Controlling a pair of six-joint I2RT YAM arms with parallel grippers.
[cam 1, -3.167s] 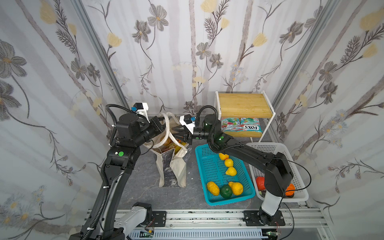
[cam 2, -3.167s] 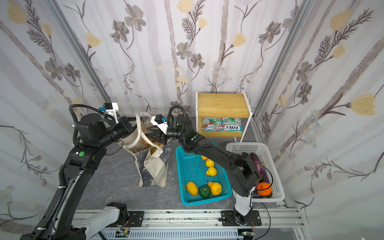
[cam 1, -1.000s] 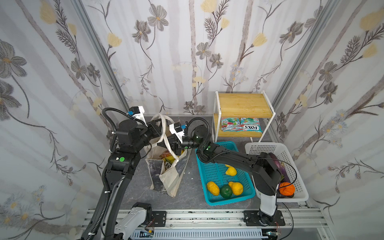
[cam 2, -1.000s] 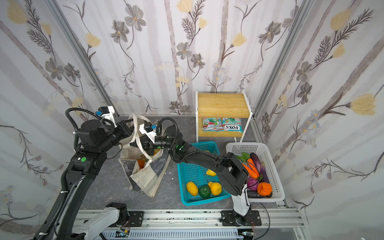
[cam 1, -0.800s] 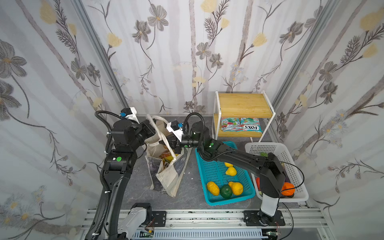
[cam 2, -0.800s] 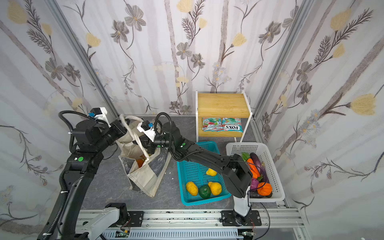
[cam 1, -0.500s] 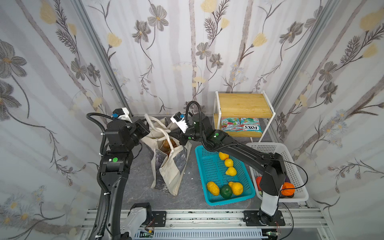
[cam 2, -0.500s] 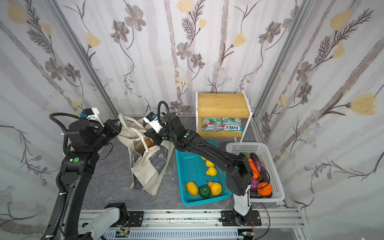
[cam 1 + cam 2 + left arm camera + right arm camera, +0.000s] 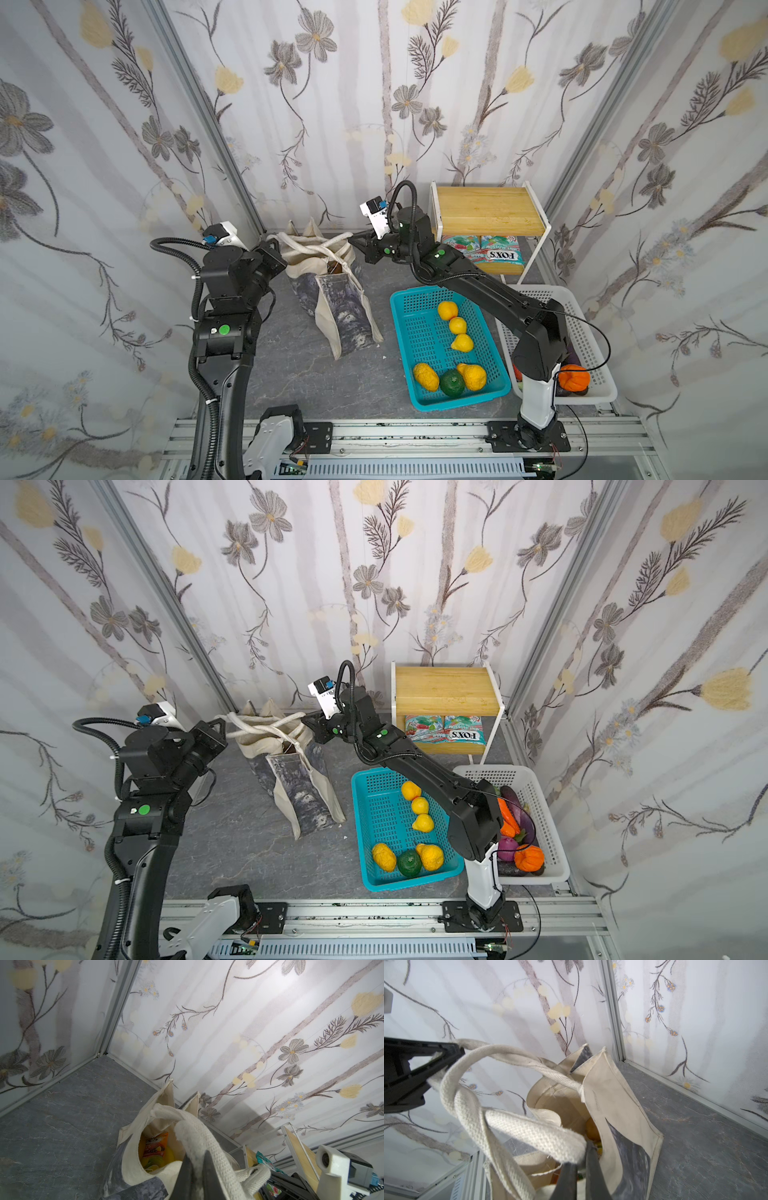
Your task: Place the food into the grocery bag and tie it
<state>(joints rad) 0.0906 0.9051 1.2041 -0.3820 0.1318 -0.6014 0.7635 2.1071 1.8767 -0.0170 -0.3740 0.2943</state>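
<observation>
gripping the strap handles point(image 9: 309, 248) from either side, both hands sit at the mouth of the grocery bag point(image 9: 337, 303). the left hand point(image 9: 279, 254) is clenched on a cream strap at the bag's left. the right hand point(image 9: 354, 242) is clenched on another strap at its right.

- the bag stands on the grey worktop point(image 9: 299, 374) close to the back wall, between the two hands and left of the teal basket point(image 9: 415, 328). its mouth is open.
- right wrist view: the straps point(image 9: 529, 1130) cross and wrap round each other once between the hands. the right hand point(image 9: 579, 1167) is pinched shut on the woven strap, and the left hand's black fingers point(image 9: 446, 1053) are nipped on the far loop.
- left wrist view: the left hand point(image 9: 197, 1161) is closed on the thick strap where it rises over the bag's rim.
- inside the bag: an orange snack packet point(image 9: 155, 1144) with something yellow under it, too little showing to name. the right wrist view shows an orange point(image 9: 591, 1129) deep inside.
- the teal basket holds yellow fruits point(image 9: 457, 325) and one dark green fruit point(image 9: 452, 382).
- the white basket point(image 9: 540, 288) sits just beside the teal one on the right, with orange and purple vegetables in it.
- a wooden shelf point(image 9: 486, 208) stands behind the baskets, with printed packets point(image 9: 482, 252) under its top.
</observation>
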